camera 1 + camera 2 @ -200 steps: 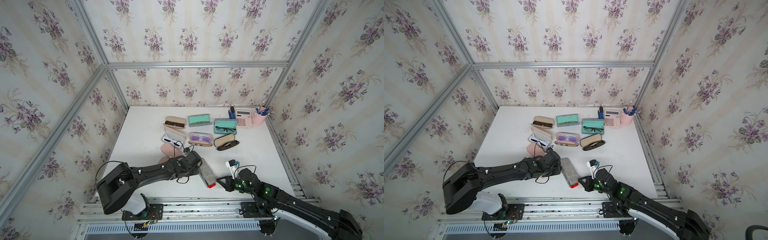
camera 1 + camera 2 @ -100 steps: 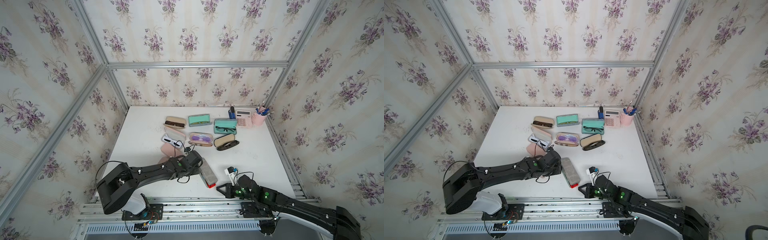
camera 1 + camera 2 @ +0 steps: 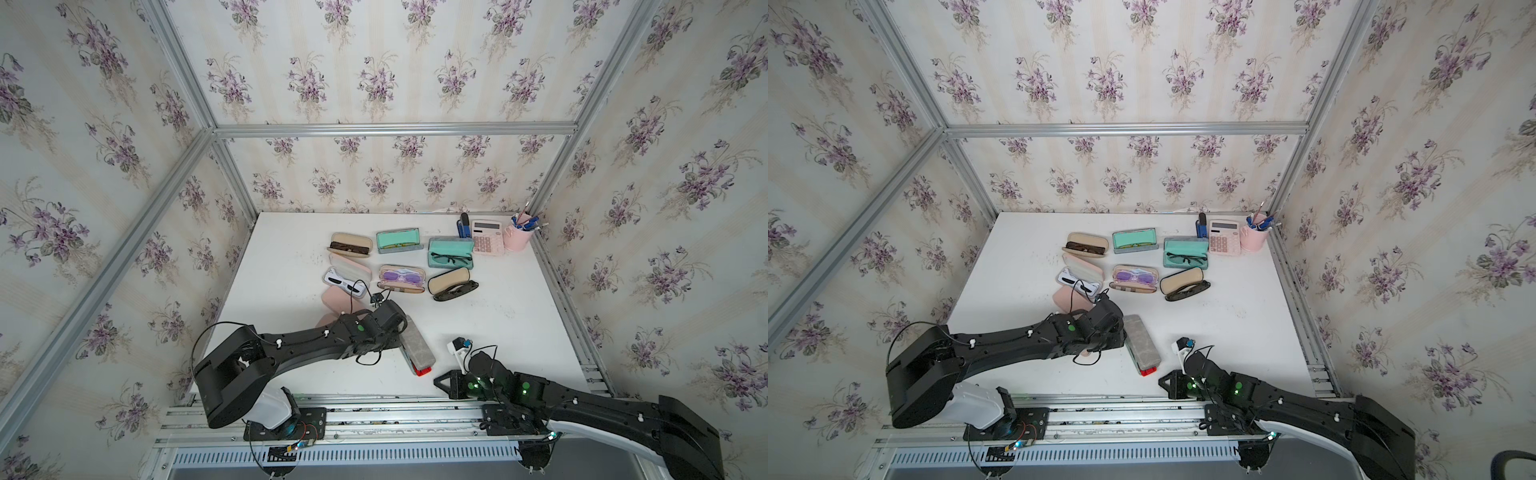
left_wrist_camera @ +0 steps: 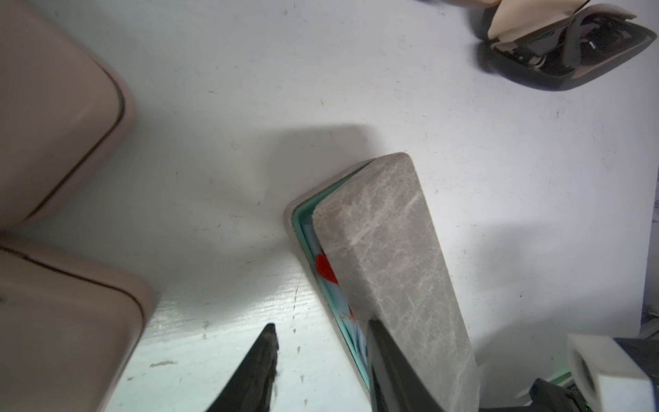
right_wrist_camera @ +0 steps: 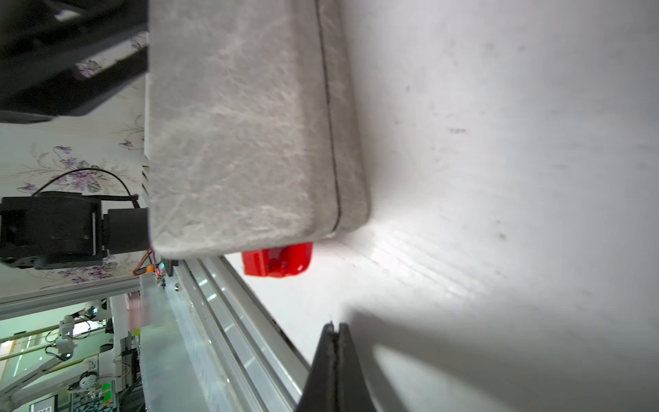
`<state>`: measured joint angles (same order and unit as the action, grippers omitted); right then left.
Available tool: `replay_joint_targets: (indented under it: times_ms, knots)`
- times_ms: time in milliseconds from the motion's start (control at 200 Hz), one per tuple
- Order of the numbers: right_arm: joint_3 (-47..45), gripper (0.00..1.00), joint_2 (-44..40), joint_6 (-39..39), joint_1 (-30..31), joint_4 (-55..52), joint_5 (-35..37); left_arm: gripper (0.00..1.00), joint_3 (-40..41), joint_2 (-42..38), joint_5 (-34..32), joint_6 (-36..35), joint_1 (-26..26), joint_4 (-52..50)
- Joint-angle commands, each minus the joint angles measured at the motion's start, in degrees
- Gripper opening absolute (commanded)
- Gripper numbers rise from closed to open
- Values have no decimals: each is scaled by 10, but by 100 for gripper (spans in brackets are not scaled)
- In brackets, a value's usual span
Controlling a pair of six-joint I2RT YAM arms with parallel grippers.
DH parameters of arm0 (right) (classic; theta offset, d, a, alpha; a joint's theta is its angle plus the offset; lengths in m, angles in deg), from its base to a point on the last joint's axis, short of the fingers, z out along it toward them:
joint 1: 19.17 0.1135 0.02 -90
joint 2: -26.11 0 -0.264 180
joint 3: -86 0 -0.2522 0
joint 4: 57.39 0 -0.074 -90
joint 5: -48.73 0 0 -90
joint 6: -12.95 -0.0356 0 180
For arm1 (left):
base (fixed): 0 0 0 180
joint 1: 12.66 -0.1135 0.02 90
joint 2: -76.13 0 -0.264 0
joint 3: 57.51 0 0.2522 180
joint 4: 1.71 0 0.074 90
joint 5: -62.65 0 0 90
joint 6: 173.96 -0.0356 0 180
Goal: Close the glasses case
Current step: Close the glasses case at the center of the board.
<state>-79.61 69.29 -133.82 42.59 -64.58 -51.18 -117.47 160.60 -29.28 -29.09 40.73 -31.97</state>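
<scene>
the grey, marble-patterned hard glasses case (image 3: 417,347) is lying near the front of the white table (image 3: 519,316), well apart from the open cases (image 3: 401,279) farther back. in the left wrist view its lid (image 4: 392,249) is sitting low but not shut: along one long side a gap is showing teal lining (image 4: 303,217) and something red inside. a small red plastic piece (image 5: 276,258) is poking out from under the end nearest the right arm, and i judge that it may be propping the lid up.

the left gripper (image 4: 321,324) is standing with its fingers apart. one fingertip (image 4: 379,342) is resting at the lid's gaping edge and the other is over bare table, so it is clamping nothing. it looks placed to push the lid down. the right gripper (image 5: 335,326) is lying low by the table's front edge, fingers pressed together and empty. it is near the case's red end but not touching it, still moving, probably to work on the red piece. the closing looks nearly done, and a firm downward press seems to be what is lacking.
</scene>
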Motion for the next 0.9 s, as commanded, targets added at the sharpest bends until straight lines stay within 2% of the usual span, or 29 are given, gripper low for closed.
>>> replay_joint_targets:
  times_ms: [0,230,455,704,894]
  knots:
    - [8,0,43,9,2,63,-3,44,-3,-4,0,-7,-1,-3]
    - [26,0,60,10,4,90,4,44,5,-30,-6,-7,-1,-17]
    - [34,0,75,12,4,88,15,46,-4,-93,-33,-23,-17,-67]
    - [49,0,74,20,2,77,39,46,-5,-63,-23,-51,-81,-79]
    - [64,0,102,30,-6,86,43,46,-30,0,-22,-68,-100,-83]
